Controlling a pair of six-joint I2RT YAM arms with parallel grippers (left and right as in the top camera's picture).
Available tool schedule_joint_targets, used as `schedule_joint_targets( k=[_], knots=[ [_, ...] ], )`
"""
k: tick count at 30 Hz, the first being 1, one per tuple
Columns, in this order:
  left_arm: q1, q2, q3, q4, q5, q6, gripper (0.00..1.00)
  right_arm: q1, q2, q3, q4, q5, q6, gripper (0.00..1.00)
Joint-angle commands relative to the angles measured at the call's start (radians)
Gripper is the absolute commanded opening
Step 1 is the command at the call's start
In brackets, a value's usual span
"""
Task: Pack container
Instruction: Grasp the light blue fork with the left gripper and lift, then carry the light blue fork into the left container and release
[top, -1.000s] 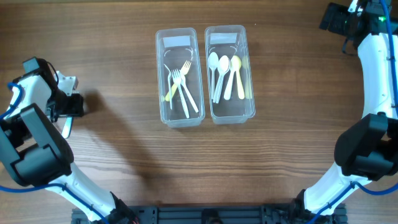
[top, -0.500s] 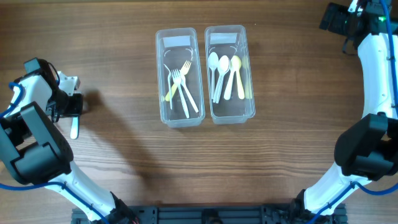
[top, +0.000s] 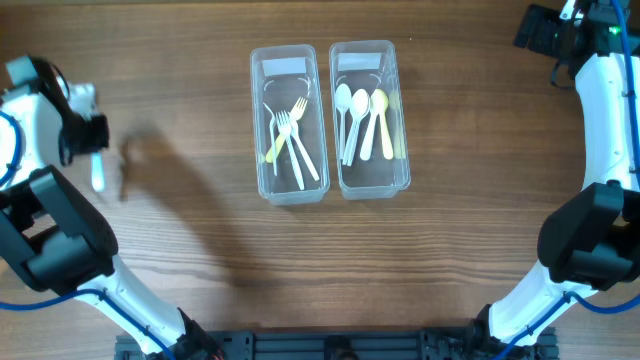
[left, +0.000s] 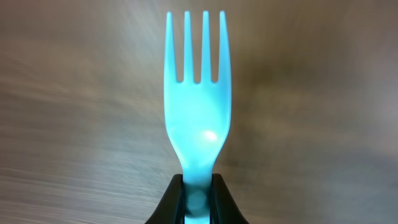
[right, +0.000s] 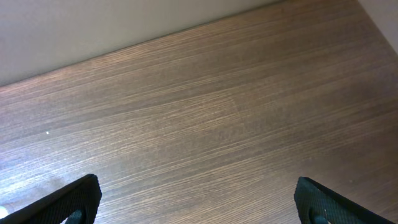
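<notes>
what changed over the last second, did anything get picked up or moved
The left gripper, shut on the blue fork, has moved up and left in the overhead view, carrying the fork along. The fork container, the spoon container, the forks and spoons inside them, and the open right gripper stayed as they were.

Motion-blurred table behind glare-spotted fork

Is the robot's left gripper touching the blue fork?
Touching. The left wrist view shows the left gripper pinching the blue fork by its handle.
</notes>
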Motion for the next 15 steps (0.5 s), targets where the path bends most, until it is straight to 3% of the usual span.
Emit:
schedule_joint_targets(
  k=[1, 9, 15],
  knots=[
    [-0.071, -0.043, 0.142, -0.04, 0.11, -0.077, 0.04, 0.005, -0.013, 0.003, 0.005, 0.011, -0.003, 1.0],
    [-0.281, -0.069, 0.212, -0.029, 0.306, -0.286, 0.04, 0.005, -0.013, 0.003, 0.005, 0.01, -0.003, 1.0],
    [-0.469, -0.068, 0.212, -0.029, 0.327, -0.456, 0.04, 0.005, -0.013, 0.003, 0.005, 0.01, -0.003, 1.0]
  ],
)
